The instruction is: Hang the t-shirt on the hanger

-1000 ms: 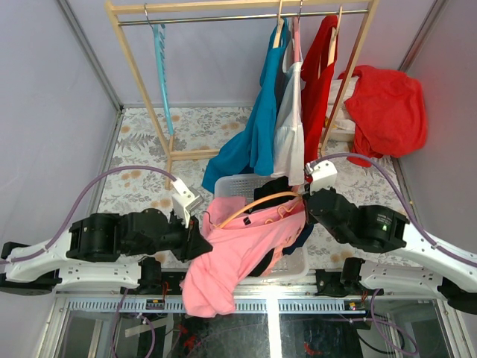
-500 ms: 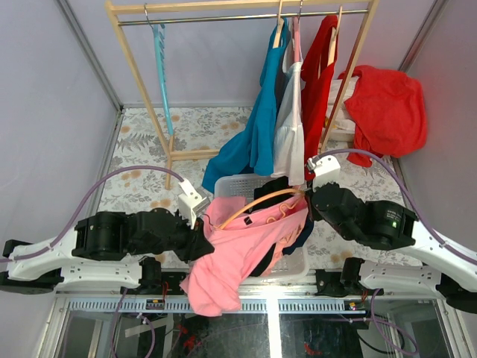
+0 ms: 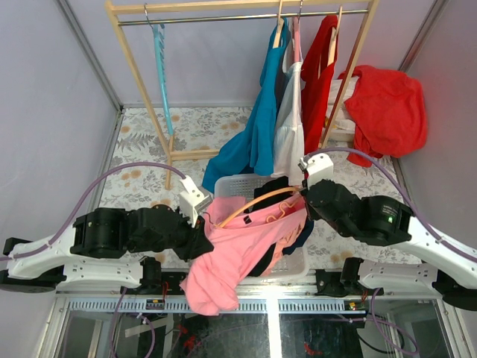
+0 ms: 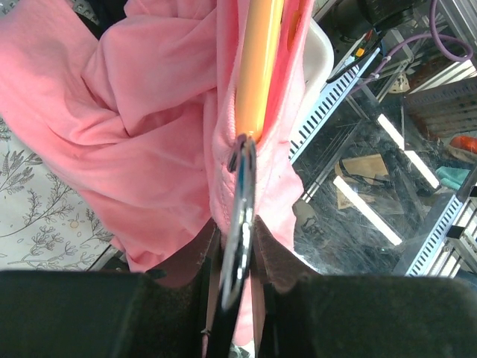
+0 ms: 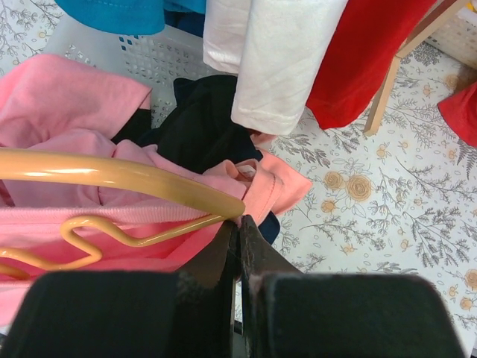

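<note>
The pink t-shirt [image 3: 231, 253] hangs between my two grippers over the laundry basket, bunched and drooping at the lower left. The orange hanger [image 3: 257, 203] lies inside its neck opening, arching from left to right. My left gripper [image 3: 205, 240] is shut on the t-shirt's fabric beside the hanger's metal hook [image 4: 240, 216], with the orange hanger [image 4: 257, 67] and pink t-shirt [image 4: 141, 134] beyond it. My right gripper [image 3: 304, 201] is shut on the t-shirt's fabric right at the hanger's far end; in its wrist view my right gripper [image 5: 240, 221] pinches the t-shirt [image 5: 112, 218] under the orange hanger [image 5: 112, 174].
A white basket [image 3: 237, 183] with a black garment [image 3: 277, 186] and a small salmon garment [image 5: 277, 185] sits below. The wooden rack [image 3: 141, 74] behind holds a teal hanger [image 3: 160, 60] and blue [image 3: 257, 127], white [image 3: 289, 138] and red [image 3: 317, 82] shirts. A red garment [image 3: 387, 104] is draped at the right.
My left gripper has hardly moved. My right gripper has moved a little up and left. The shirt's hanging bunch has hardly moved.
</note>
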Controlling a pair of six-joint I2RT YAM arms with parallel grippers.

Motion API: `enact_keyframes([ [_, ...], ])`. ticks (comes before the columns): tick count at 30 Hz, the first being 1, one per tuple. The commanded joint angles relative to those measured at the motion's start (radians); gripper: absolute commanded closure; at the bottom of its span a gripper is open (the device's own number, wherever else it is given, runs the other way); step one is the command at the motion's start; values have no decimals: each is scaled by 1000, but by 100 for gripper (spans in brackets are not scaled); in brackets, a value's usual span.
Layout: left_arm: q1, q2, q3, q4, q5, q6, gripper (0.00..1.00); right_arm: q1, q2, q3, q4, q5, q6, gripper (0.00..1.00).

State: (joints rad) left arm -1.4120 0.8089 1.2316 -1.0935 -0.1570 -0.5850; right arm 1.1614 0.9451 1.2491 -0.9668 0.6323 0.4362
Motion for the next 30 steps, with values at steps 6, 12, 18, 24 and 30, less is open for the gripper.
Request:
enact_keyframes([
  [6,-1,-13,39,-22,45,28,99,-9,-49,-29,23,66,6,100],
  [12,-1,-24,55,-26,47,30,99,-8,-90,-81,37,79,29,100],
  [18,-1,-18,49,-31,63,32,99,-9,-126,-116,43,85,44,100],
  [24,0,8,55,-38,84,42,99,-10,-132,-111,40,101,42,100],
  [30,-1,19,34,-35,112,45,99,-11,-123,-79,24,119,23,100],
])
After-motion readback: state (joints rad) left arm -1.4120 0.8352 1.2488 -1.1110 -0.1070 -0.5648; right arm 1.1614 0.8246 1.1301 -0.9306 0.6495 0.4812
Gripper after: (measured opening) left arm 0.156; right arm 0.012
